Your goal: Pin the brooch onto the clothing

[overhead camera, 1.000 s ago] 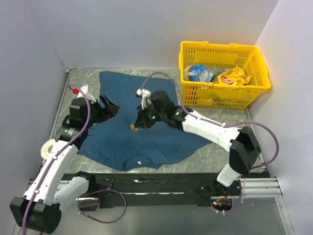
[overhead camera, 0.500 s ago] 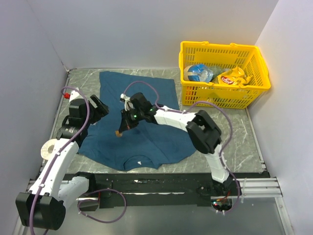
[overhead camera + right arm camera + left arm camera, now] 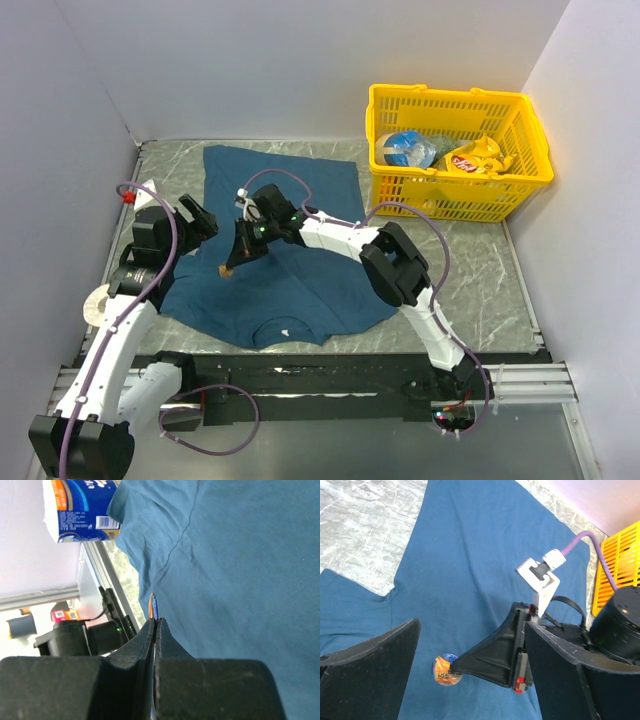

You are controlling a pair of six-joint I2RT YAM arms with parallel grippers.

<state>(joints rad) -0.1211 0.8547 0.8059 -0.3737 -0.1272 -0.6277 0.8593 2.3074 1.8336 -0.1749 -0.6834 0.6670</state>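
A: What is seen laid out, starting with the biggest thing?

B: A grey marbled counter (image 3: 480,270) is seen, walled in white. Most of its left half is covered by the clothing (image 3: 290,290), a dark teal T-shirt spread flat with its neck turned toward the arm bases. A yellow basket (image 3: 455,195) is set at the far right, just beside the shirt's far right corner. A blue-and-white pack (image 3: 405,148) and a yellow snack bag (image 3: 475,158) are held in it.

A: And how are the arms placed?

B: The right arm is stretched across the shirt toward the left. Its right hand (image 3: 232,262) is pressed together, clamped on the brooch (image 3: 226,269). The left hand (image 3: 203,222) is held at the shirt's left edge, near the sleeve. Its fingers (image 3: 370,675) are spread wide apart and nothing is gripped between them.

A: Where is the brooch found, exactly?

B: It is pinched at the very tips of the right hand, over the left part of the shirt, near the left hand. From the left wrist it is seen as a small orange and gold disc against the blue cloth. From the right wrist only its thin edge is shown. The cloth is not touched by it.

A: Is anything smaller noted?

B: A small white label (image 3: 287,333) is seen at the neck, well apart from both hands.
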